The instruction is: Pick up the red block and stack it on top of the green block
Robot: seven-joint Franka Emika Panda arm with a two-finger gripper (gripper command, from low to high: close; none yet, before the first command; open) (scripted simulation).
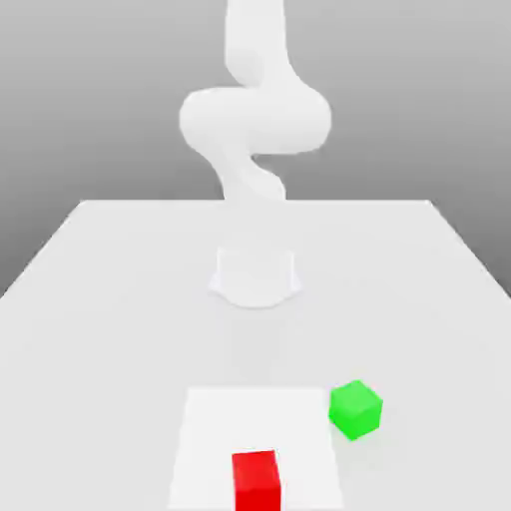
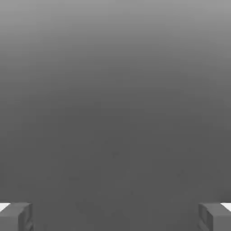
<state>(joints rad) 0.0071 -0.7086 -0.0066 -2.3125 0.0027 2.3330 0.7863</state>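
End effector (image 2: 115, 216) spread wide, grasping nothing. Red block (image 1: 255, 479) at near edge of table (image 1: 100, 279), green block (image 1: 355, 408) just right and slightly farther. Risks: nudging green during descent; off-centre grip tilting red, spoiling the stack.

Bright-red block (image 1: 255, 479) and bright-green block (image 1: 355, 409), plain and unmarked, on pale grey-white table (image 1: 100, 299).
White arm (image 1: 255, 110) against grey graded backdrop; whiter square patch (image 1: 215, 439) under red block, green at its 2 o'clock. Grey fingertips (image 2: 16, 216) over plain dark grey.
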